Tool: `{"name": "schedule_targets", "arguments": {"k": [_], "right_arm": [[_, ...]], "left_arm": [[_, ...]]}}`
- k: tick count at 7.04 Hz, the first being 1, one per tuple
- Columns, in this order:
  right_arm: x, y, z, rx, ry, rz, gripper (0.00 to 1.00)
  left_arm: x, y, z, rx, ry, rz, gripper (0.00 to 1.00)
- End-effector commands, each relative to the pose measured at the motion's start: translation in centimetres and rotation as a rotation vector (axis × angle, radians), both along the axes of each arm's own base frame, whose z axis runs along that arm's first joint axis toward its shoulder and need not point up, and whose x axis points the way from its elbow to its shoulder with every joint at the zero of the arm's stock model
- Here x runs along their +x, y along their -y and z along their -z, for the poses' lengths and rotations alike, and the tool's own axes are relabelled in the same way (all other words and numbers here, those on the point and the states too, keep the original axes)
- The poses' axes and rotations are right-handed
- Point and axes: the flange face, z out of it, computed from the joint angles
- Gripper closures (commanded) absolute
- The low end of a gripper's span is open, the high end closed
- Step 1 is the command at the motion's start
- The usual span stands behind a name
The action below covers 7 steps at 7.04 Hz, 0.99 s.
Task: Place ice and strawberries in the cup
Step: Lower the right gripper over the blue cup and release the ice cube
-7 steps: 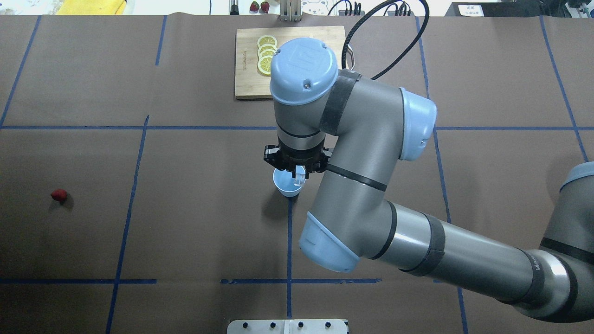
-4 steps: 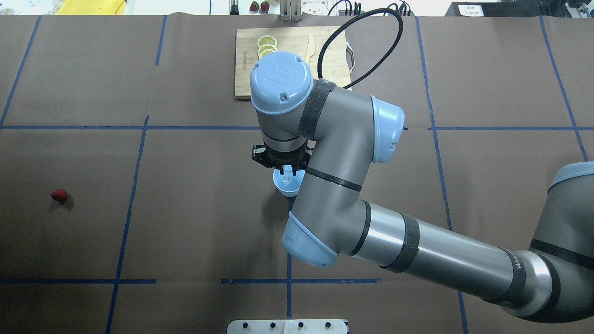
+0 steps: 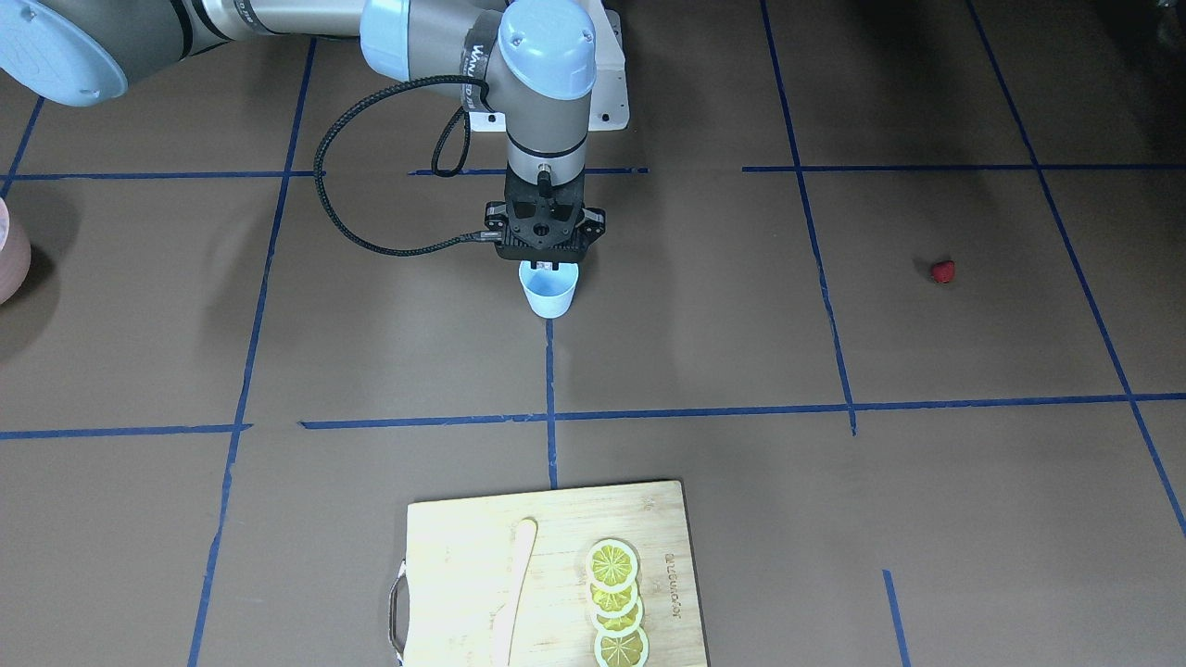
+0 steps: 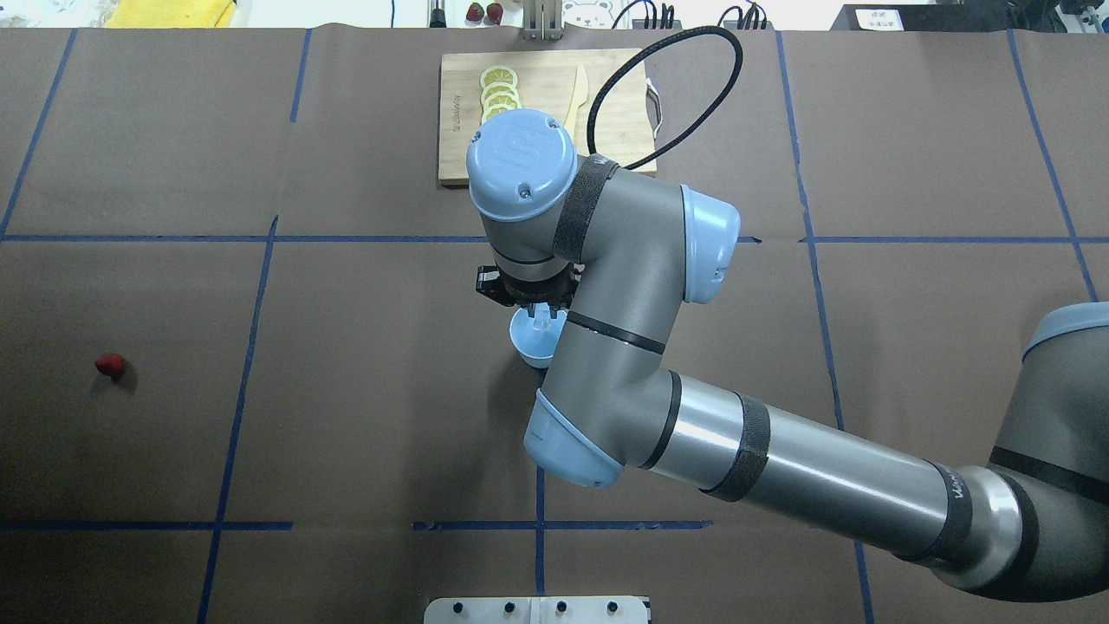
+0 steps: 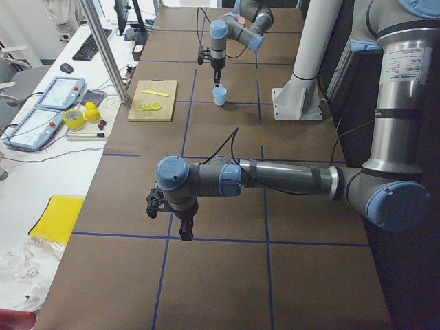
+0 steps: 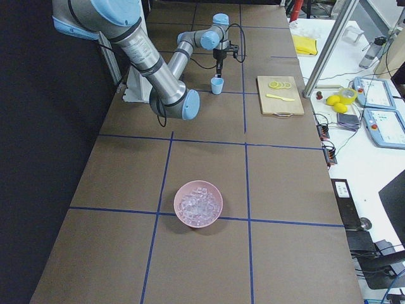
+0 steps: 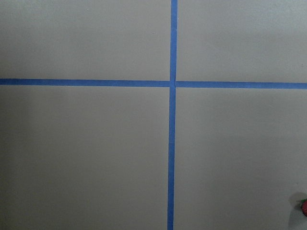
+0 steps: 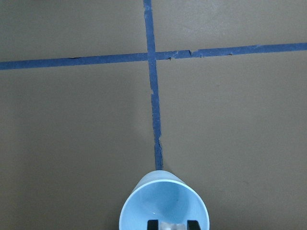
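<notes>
**Ice cube at the cup's mouth; berry not yet collected**

Front-facing: the right gripper (image 3: 547,267) hangs straight down over the cup (image 3: 549,293), which stands upright on a tape line near mid-table. The gripper body hides the cup's mouth, so its contents cannot be read here. The strawberry (image 3: 942,270) lies alone on the mat, well apart from the cup, on the robot's left side. A cutting board (image 3: 445,537) with lemon slices (image 3: 616,602) sits near the operators' edge, with no arm near it.

Overhead: the fingertips sit at the cup's mouth with a small translucent ice cube (image 4: 544,322) between them.

Exterior left: the left gripper (image 5: 184,232) hovers low over bare mat, far from the cup. Whether its fingers are apart or together cannot be told from this view.

Exterior right: the pink bowl (image 6: 198,224) holds a heap of ice (image 6: 198,202), well apart from the cup.

Left wrist: a tape cross, plus a red sliver of the strawberry at the lower right edge. No fingers are in frame.

Right wrist: two dark fingertips (image 8: 152,224) sit just inside the cup rim, set close together and clamped on the pale cube. The rest of the visible interior looks bare.

Judgement: the first ice delivery is at the release point, and nothing is seen resting in the cup yet. What remains is to let the cube go, perhaps fetch more ice, then bring the strawberry. The left arm looks best placed for the berry.
</notes>
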Motion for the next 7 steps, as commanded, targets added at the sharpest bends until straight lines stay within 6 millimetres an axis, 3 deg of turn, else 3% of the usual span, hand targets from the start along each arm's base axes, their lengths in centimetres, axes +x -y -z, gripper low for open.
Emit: {"name": "schedule_targets", "arguments": {"k": [1,2,6,7], "right_arm": [[-0.1,0.1,-0.3,0.012,-0.003,0.016,0.19],[0.0,0.0,0.0,0.025,0.003,0.026,0.01],[0.5,-0.2,0.5,0.025,0.015,0.027,0.01],[2.4,0.6,0.4,0.03,0.03,0.014,0.01]], "left_arm": [[0.0,0.0,-0.1,-0.001,0.0,0.0,0.0],[0.0,0.0,-0.1,-0.001,0.0,0.0,0.0],[0.0,0.0,-0.1,-0.001,0.0,0.0,0.0],[0.0,0.0,-0.1,-0.001,0.0,0.0,0.0]]}}
